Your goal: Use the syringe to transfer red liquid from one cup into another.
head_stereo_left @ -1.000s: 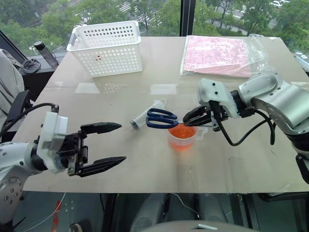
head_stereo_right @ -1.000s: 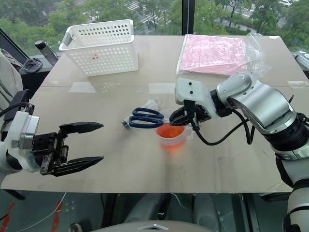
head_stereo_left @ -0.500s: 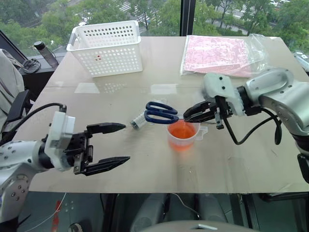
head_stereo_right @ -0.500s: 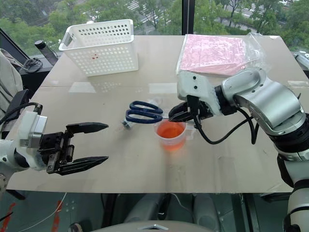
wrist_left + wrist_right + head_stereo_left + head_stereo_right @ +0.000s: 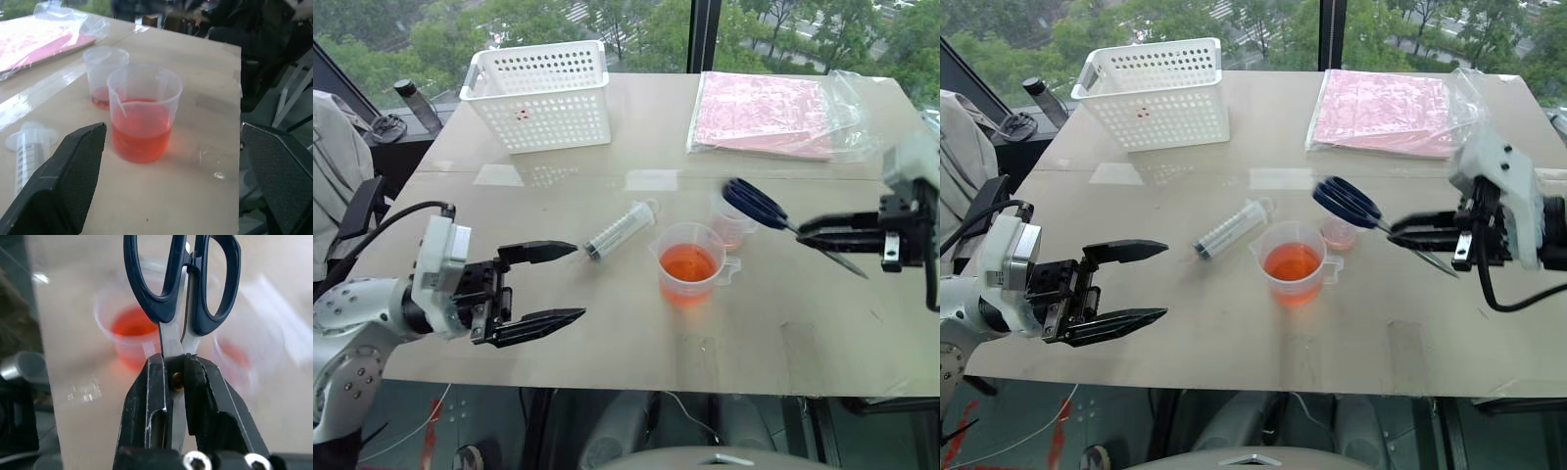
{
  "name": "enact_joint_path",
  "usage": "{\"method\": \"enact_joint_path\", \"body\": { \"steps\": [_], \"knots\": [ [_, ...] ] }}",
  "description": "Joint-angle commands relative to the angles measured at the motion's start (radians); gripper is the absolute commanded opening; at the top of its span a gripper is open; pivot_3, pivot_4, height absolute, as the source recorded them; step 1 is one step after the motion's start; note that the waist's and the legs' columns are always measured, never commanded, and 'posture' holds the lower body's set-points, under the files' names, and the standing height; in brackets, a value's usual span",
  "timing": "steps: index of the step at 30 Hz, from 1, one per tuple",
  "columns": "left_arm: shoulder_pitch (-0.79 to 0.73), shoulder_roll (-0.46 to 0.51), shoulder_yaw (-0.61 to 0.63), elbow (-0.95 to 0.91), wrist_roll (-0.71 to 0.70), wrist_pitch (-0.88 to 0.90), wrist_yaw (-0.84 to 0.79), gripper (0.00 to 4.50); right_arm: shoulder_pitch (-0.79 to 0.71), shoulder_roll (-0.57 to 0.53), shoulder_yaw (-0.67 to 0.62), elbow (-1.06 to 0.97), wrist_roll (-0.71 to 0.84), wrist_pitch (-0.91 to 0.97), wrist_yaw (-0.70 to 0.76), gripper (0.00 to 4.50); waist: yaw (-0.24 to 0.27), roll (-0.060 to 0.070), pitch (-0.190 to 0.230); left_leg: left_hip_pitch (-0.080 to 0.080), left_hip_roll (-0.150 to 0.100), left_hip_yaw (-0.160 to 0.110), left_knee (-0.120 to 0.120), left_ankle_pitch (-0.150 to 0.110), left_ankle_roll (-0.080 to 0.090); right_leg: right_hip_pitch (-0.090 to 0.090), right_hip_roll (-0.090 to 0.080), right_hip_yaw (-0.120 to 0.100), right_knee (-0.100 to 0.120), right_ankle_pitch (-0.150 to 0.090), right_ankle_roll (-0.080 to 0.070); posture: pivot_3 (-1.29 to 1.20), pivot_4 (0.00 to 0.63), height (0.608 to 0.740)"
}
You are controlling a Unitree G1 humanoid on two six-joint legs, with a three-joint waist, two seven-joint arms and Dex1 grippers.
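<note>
The syringe point(image 5: 621, 228) lies flat on the bench point(image 5: 607, 323) near the middle of the frame, just to the right of the left claw point(image 5: 562, 284). That claw's two black fingers are spread wide apart and hold nothing. The big cup point(image 5: 690, 263) with red liquid point(image 5: 687, 262) stands right of the syringe, and the small cup point(image 5: 731, 218) stands just behind it. At the right edge, the right claw point(image 5: 815, 233) is clamped on the blue scissors point(image 5: 759, 204), held in the air above the bench.
</note>
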Motion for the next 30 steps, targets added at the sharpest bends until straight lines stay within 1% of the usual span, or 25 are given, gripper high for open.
{"method": "enact_joint_path", "body": {
  "steps": [1,3,5,7,9,12,16,17,19,20,21,22,24,25,27,30],
  "knots": [
    [-0.056,0.016,-0.007,-0.031,-0.089,0.047,0.029,4.50,0.176,0.010,-0.071,-0.059,-0.107,-0.042,-0.127,0.06,0.000,0.000,0.000,0.000,0.000,0.000,0.000,0.000,0.000,0.000,0.000,0.000,0.000,0.000,0.000,0.00,0.150,0.740],
    [-0.121,0.013,-0.032,-0.009,-0.110,0.071,0.059,4.50,0.236,0.065,-0.032,-0.018,-0.176,-0.069,-0.237,0.06,-0.004,0.001,0.000,0.000,0.000,0.001,0.001,0.000,0.000,0.000,0.000,0.001,0.001,0.000,0.000,0.00,0.150,0.740],
    [-0.164,0.008,-0.045,0.005,-0.123,0.088,0.085,4.50,0.277,0.087,0.004,0.006,-0.229,-0.108,-0.298,0.06,-0.002,0.001,0.000,0.001,0.000,0.002,0.002,0.000,0.000,0.001,0.000,0.002,0.002,0.000,0.000,0.00,0.150,0.740],
    [-0.195,0.002,-0.074,0.001,-0.126,0.103,0.104,4.50,0.282,0.148,0.050,0.070,-0.286,-0.143,-0.384,0.06,-0.003,0.001,0.000,0.002,0.000,0.002,0.002,0.003,-0.004,0.001,0.000,0.002,0.002,0.000,0.000,0.00,0.150,0.740],
    [-0.181,-0.008,-0.071,0.007,-0.123,0.100,0.091,4.50,0.276,0.200,0.087,0.122,-0.335,-0.174,-0.456,0.06,-0.005,0.001,0.000,0.002,0.000,0.002,0.002,0.003,-0.004,0.001,0.000,0.002,0.002,0.000,0.000,0.00,0.150,0.740],
    [-0.174,-0.022,-0.083,0.021,-0.099,0.084,0.075,4.50,0.307,0.242,0.137,0.159,-0.394,-0.222,-0.517,0.06,-0.005,0.001,0.000,0.002,0.000,0.003,0.001,0.003,-0.004,0.000,0.001,0.003,0.002,0.000,0.000,0.00,0.150,0.740],
    [-0.213,-0.042,-0.127,0.015,-0.079,0.084,0.103,4.50,0.329,0.322,0.142,0.202,-0.421,-0.255,-0.569,0.06,-0.001,0.001,0.000,0.002,0.000,0.002,0.001,0.003,-0.004,0.001,0.001,0.002,0.001,0.000,0.000,0.00,0.150,0.740],
    [-0.217,-0.045,-0.135,0.017,-0.073,0.083,0.103,4.50,0.338,0.332,0.139,0.205,-0.421,-0.263,-0.566,1.10,-0.001,0.001,0.000,0.002,0.000,0.002,0.001,0.003,-0.004,0.001,0.001,0.002,0.001,0.000,0.000,0.00,0.150,0.740],
    [-0.225,-0.049,-0.146,0.024,-0.062,0.080,0.101,4.50,0.353,0.344,0.135,0.200,-0.434,-0.295,-0.574,1.90,-0.001,0.001,0.000,0.002,0.000,0.002,0.002,0.003,-0.004,0.001,0.001,0.002,0.001,0.000,0.000,0.00,0.150,0.740],
    [-0.230,-0.050,-0.151,0.029,-0.058,0.079,0.100,4.50,0.367,0.344,0.128,0.188,-0.431,-0.306,-0.566,2.49,-0.003,0.001,0.000,0.002,0.000,0.002,0.002,0.003,-0.004,0.001,0.002,0.002,0.001,0.000,0.000,0.00,0.150,0.740],
    [-0.239,-0.052,-0.155,0.036,-0.055,0.081,0.105,4.50,0.384,0.344,0.113,0.173,-0.423,-0.324,-0.551,2.93,-0.003,0.001,0.000,0.002,0.000,0.002,0.002,0.003,-0.004,0.001,0.002,0.003,0.002,0.000,0.000,0.00,0.150,0.740],
    [-0.249,-0.056,-0.156,0.045,-0.059,0.085,0.114,4.50,0.406,0.343,0.088,0.157,-0.409,-0.351,-0.524,3.36,-0.002,0.001,0.000,0.002,0.000,0.002,0.002,0.003,-0.004,0.001,0.002,0.003,0.002,0.000,0.000,0.00,0.150,0.740],
    [-0.267,-0.059,-0.159,0.063,-0.056,0.093,0.126,4.50,0.489,0.324,0.013,0.112,-0.376,-0.449,-0.419,4.39,0.002,0.002,0.000,0.002,0.000,0.001,0.002,0.003,-0.004,0.001,0.002,0.002,0.002,0.000,0.000,0.00,0.150,0.740],
    [-0.278,-0.060,-0.158,0.077,-0.057,0.099,0.135,4.50,0.537,0.326,-0.037,0.082,-0.349,-0.534,-0.340,4.46,0.004,0.002,0.000,0.002,0.000,0.001,0.001,0.003,-0.004,0.001,0.002,0.001,0.002,0.000,0.000,0.00,0.150,0.740],
    [-0.303,-0.057,-0.155,0.117,-0.052,0.109,0.150,4.50,0.591,0.351,-0.143,0.019,-0.249,-0.620,-0.224,4.46,0.001,0.002,0.000,0.002,0.000,0.000,0.001,0.003,-0.004,0.002,0.003,0.001,0.001,0.000,0.000,0.00,0.150,0.740],
    [-0.337,-0.050,-0.161,0.170,-0.022,0.109,0.154,4.50,0.641,0.352,-0.272,-0.076,-0.093,-0.663,-0.105,4.46,-0.010,0.002,0.000,0.004,0.000,0.001,0.002,0.003,-0.004,0.004,0.004,0.002,0.001,0.000,0.001,0.00,0.150,0.740]
  ]
}}
